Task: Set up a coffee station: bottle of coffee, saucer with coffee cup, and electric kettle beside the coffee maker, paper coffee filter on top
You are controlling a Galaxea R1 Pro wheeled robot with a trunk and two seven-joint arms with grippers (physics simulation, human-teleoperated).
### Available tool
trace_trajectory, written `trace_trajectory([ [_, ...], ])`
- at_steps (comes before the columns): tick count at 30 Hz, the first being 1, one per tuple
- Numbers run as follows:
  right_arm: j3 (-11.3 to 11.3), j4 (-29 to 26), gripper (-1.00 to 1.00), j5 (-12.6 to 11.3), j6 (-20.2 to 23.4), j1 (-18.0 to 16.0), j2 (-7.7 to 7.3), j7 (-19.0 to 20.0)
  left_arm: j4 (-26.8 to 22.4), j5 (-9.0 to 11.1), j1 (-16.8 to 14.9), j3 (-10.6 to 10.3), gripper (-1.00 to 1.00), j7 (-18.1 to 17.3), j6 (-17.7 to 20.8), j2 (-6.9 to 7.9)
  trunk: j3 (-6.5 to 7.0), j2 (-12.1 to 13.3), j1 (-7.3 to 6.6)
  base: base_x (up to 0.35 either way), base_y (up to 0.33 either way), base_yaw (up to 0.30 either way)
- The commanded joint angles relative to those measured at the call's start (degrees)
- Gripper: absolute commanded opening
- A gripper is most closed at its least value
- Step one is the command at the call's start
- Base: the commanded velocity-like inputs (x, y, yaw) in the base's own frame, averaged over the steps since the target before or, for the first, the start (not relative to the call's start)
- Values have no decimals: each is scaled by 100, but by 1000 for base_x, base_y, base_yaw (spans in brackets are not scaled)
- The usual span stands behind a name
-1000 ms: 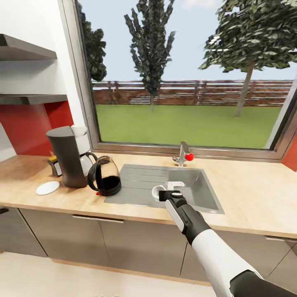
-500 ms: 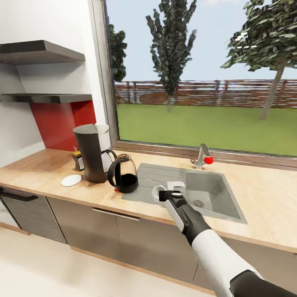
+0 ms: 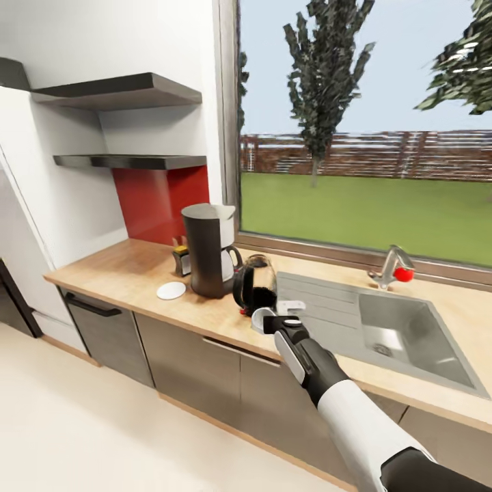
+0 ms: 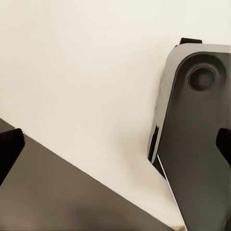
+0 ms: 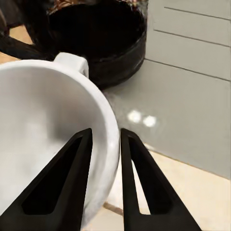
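White ceramic, the coffee cup (image 5: 45, 139) sits with its rim pinched between the two dark fingers (image 5: 65, 183) of the right gripper (image 5: 103, 144): in the right wrist view one finger lies inside the bowl and the other outside the wall, so the jaws are clamped on the cup's edge, with the handle pointing away toward the electric kettle (image 5: 91, 33). In the head view the right gripper (image 3: 281, 316) holds the cup (image 3: 260, 318) over the front edge of the wooden countertop (image 3: 123, 270), just in front of the dark glass kettle (image 3: 255, 287) and beside the sink's (image 3: 410, 342) draining board. The right arm reaches forward from the lower right, its white forearm and dark wrist nearly straight, the gripper pointing down. The coffee maker (image 3: 208, 249) stands just beside the kettle, with the white saucer (image 3: 171, 290) lying flat on the counter near it, apart from the cup. A small yellow-and-dark object behind the coffee maker is too partly hidden to name. The left wrist view gives two dark fingertips (image 4: 9, 149) at its edges, spread wide with nothing between them, over pale floor and a dark grey panel that I cannot identify.
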Motion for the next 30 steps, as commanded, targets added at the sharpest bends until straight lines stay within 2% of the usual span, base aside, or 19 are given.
trace_trajectory([
  [1, 13, -5, -100, -55, 14, -6, 0, -41, 4, -59, -6, 42, 100, 7, -3, -1, -14, -14, 5, 71, 303, 277],
  [12, 13, 9, -100, -55, 17, -6, 0, -41, 4, -59, -9, 42, 100, 7, -17, -7, -14, -14, 5, 118, 303, 277],
  [17, 13, 15, -100, -55, 16, -6, 0, -41, 12, -59, -7, 42, 100, 7, -277, -6, -14, -14, 5, 116, 303, 277],
  [24, 13, 24, -100, -55, 17, -6, 0, -41, 13, -59, -8, 42, 100, 7, -328, 1, -14, -14, 5, 170, 297, 277],
  [30, 13, 35, -100, -55, 12, -6, 0, -41, 13, -59, -9, 42, 100, 7, -336, 0, -14, -14, 5, 231, 279, 99],
])
